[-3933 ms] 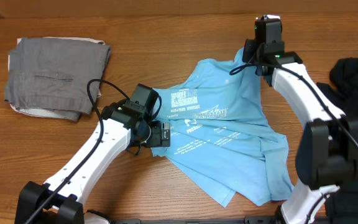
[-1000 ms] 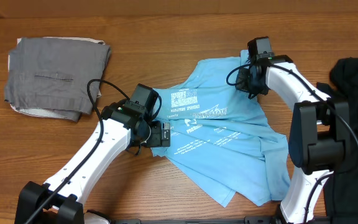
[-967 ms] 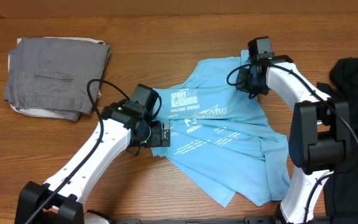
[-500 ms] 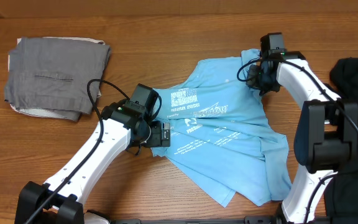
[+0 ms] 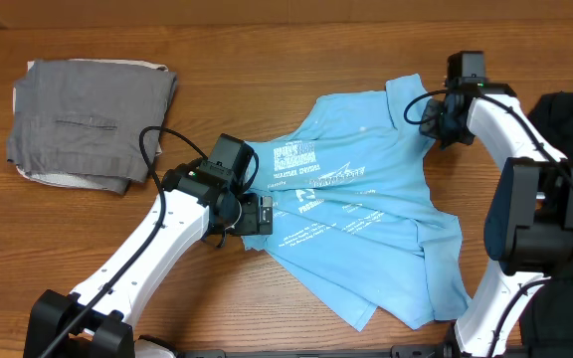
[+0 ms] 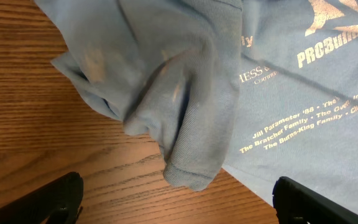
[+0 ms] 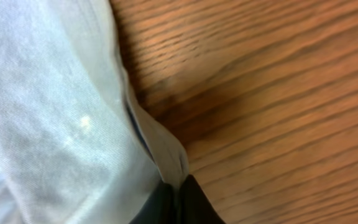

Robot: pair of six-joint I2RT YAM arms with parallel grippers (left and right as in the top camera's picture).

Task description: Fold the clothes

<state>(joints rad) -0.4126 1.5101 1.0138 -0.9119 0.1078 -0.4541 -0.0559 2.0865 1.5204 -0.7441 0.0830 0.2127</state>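
While the arms worked at the desk (image 5: 267, 60), shirt (image 5: 366, 209): lay crumpled on the right half, white-text side up, running from near the far edge down toward the near edge, with creases across the body.
Right gripper (image 7: 178, 198): fingertips together, clamped on the shirt at its far right corner, low over the wood.
Left gripper (image 5: 260, 215): jaws wide apart, holding nothing, over a rolled bunch of cloth at the shirt's left edge; contact could not be told.
Step, as judged: spreading the shirt flat, not yet folding.
Right-side technique: draw the corner outward toward the right edge, low and slow, so that the thin pinch does not slip off the cloth.
Left-side technique: close on the rolled bunch first, taking one layer if possible, then pull toward the left edge against the right arm's pull; tension from both sides should take out the creases.
Grey pile (image 5: 93, 124): folded at the far left corner, well apart from the shirt.
Dark cloth (image 5: 565, 119): at the right edge, near the right arm.
Risk: a long outward pull could run the corner into the dark cloth.
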